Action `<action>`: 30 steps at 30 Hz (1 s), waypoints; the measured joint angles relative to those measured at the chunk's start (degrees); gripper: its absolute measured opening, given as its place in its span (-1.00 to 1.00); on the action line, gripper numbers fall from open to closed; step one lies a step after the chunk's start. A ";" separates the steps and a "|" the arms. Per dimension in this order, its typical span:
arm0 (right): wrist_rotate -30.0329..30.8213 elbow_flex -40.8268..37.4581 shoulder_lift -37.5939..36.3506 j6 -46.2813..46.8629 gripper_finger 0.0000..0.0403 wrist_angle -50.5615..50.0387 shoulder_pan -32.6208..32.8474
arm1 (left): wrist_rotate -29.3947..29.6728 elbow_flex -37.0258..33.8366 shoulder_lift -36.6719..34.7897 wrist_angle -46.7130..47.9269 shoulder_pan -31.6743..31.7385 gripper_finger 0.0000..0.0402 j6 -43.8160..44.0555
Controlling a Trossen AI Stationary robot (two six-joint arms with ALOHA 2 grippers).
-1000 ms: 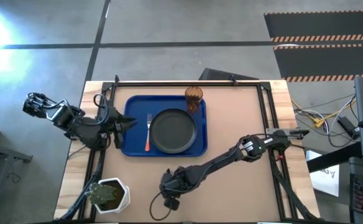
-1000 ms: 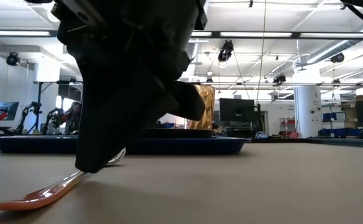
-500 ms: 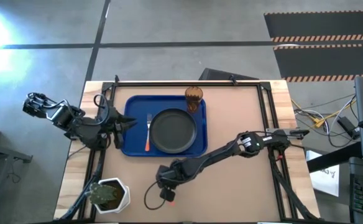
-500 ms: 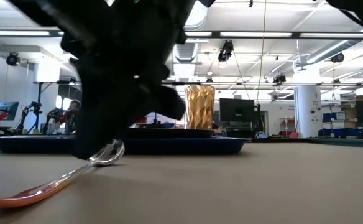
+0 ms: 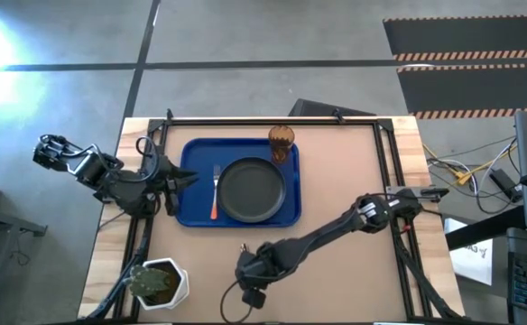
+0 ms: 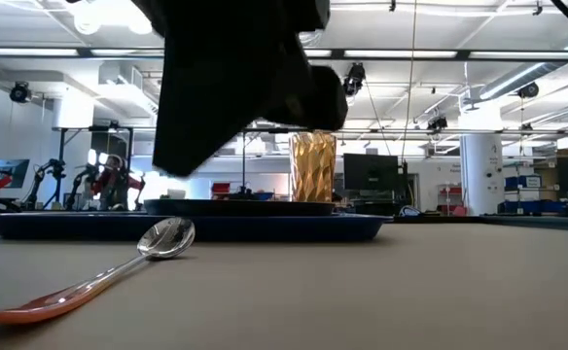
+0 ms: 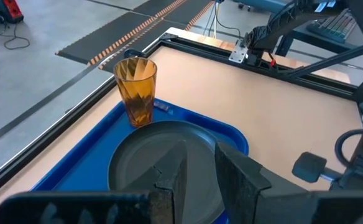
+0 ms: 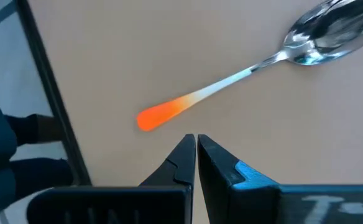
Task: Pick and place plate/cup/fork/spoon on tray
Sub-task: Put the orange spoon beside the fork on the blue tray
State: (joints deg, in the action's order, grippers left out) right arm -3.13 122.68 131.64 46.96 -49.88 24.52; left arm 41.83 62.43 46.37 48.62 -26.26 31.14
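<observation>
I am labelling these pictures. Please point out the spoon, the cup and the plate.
spoon (image 8: 197, 99), right wrist view, on the middle of its handle
cup (image 7: 137, 87), left wrist view, on its ribbed side
plate (image 5: 253, 190), high view, on its flat centre

orange-handled spoon (image 8: 250, 74) lies flat on the table; plate (image 5: 252, 190), cup (image 5: 281, 142), fork (image 5: 216, 191) on blue tray (image 5: 191, 212).

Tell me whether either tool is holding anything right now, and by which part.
Nothing is held. The right tool is shut and empty above the orange-handled silver spoon, which lies on the table. The left tool waits by the blue plastic tray, holding nothing.
</observation>
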 joint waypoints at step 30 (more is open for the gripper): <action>-2.85 -0.92 6.59 -13.19 -0.96 13.04 -4.24 | -0.79 -0.07 0.02 -0.07 0.00 -0.67 0.13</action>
State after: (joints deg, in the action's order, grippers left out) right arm -5.98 121.75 138.23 33.77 -36.84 20.28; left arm 41.04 62.37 46.39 48.56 -26.26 31.27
